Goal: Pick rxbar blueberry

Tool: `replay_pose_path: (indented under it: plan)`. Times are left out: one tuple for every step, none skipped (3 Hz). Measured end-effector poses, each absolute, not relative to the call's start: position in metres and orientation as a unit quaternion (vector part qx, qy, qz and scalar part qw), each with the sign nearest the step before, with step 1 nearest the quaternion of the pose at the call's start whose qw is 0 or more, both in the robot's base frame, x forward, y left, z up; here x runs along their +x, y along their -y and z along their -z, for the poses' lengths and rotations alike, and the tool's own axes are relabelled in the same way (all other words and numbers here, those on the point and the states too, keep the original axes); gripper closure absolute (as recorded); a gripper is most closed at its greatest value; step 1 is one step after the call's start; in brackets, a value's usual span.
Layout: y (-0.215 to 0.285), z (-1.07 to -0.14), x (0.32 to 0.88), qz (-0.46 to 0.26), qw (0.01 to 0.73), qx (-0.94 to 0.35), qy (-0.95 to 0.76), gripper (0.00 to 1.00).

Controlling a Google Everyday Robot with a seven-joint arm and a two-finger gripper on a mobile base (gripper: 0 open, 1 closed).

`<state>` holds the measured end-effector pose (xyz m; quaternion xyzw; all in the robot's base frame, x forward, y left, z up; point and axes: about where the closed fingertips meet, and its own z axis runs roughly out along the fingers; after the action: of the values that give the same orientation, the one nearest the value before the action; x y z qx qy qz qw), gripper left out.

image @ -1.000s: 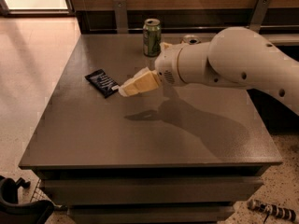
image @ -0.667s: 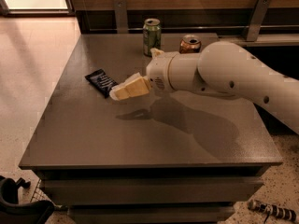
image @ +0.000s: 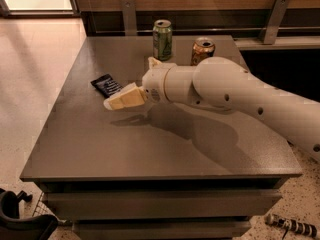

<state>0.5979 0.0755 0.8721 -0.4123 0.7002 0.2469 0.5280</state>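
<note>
The rxbar blueberry [image: 106, 84] is a small flat dark wrapper lying on the grey table [image: 150, 144], left of the middle. My gripper [image: 111, 103] has cream-coloured fingers and hangs just above the table, its tip right beside the bar's near right edge. It holds nothing. The white arm comes in from the right across the table.
A green can [image: 162, 39] stands at the back of the table. An orange-gold can [image: 202, 50] stands to its right, just behind my arm. A wall rail with brackets runs along the back. The table's left edge drops to a tiled floor.
My gripper has moved left and down towards the bar. The arm has swung left, and the orange-gold can behind it has come into view.
</note>
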Motion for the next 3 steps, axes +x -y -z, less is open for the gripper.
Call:
replay_pose_path:
  plan:
    - [-0.087, -0.862, 0.606, -0.248, 0.519, -0.394, -0.717, 0.0]
    - [-0.103, -0.853, 0.608, -0.252, 0.509, -0.375, -0.733, 0.0]
    - [-0.115, -0.843, 0.607, -0.248, 0.504, -0.365, -0.742, 0.0]
